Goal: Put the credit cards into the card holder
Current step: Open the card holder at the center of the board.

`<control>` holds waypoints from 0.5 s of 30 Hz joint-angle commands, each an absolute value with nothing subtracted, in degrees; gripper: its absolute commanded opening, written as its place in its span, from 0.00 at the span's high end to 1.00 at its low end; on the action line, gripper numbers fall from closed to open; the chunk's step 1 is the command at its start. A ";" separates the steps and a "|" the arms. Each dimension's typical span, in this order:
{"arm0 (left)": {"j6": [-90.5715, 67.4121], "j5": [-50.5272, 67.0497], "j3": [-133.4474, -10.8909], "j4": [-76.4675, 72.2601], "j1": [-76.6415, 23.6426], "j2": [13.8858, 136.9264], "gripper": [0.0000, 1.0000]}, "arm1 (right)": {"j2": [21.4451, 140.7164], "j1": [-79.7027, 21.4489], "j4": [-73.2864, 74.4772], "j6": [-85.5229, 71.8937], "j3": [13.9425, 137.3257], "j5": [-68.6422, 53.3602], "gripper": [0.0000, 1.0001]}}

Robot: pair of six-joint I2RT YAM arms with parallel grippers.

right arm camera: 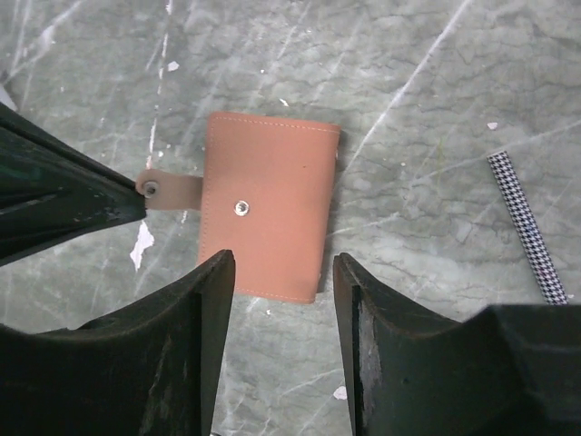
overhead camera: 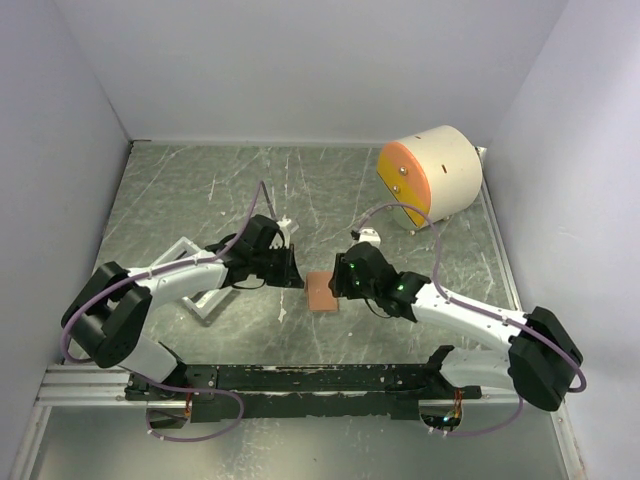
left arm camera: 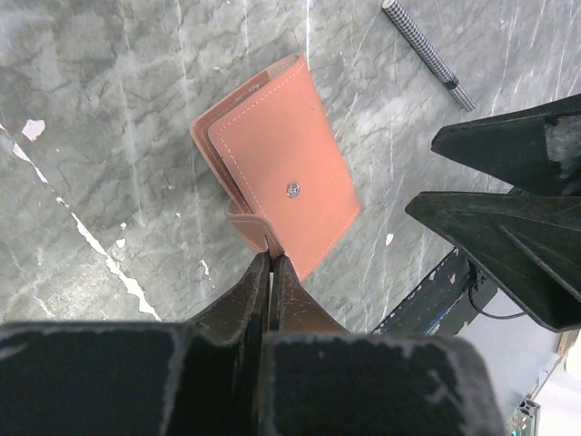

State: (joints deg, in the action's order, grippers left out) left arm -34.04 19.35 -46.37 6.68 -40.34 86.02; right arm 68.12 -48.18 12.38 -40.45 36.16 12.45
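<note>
The salmon card holder [overhead camera: 322, 293] lies folded shut on the marbled table between my two grippers. In the left wrist view it [left arm camera: 281, 168] shows its snap stud [left arm camera: 293, 189]. My left gripper [left arm camera: 270, 257] is shut on the holder's closing strap at its near edge. In the right wrist view the strap [right arm camera: 174, 192] sticks out to the left, pinched by the left fingers [right arm camera: 82, 204]. My right gripper [right arm camera: 281, 272] is open just above the holder [right arm camera: 268, 218], with nothing in it. No credit cards show clearly in any view.
A big cream cylinder with an orange face [overhead camera: 430, 172] lies at the back right. A white tray [overhead camera: 195, 295] sits partly under the left arm. A thin black-and-white checked rod [right arm camera: 528, 227] lies on the table to the right of the holder, also in the left wrist view [left arm camera: 427, 53].
</note>
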 commanded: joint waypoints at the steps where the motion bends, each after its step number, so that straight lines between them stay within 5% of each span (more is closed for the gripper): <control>1: -34.16 21.75 -45.71 4.40 -40.60 84.06 0.93 | 67.46 -48.56 11.45 -38.59 37.36 9.35 0.52; 15: -34.01 21.20 -46.27 6.30 -40.57 82.58 0.93 | 76.16 -52.70 5.75 -41.06 39.48 6.29 0.43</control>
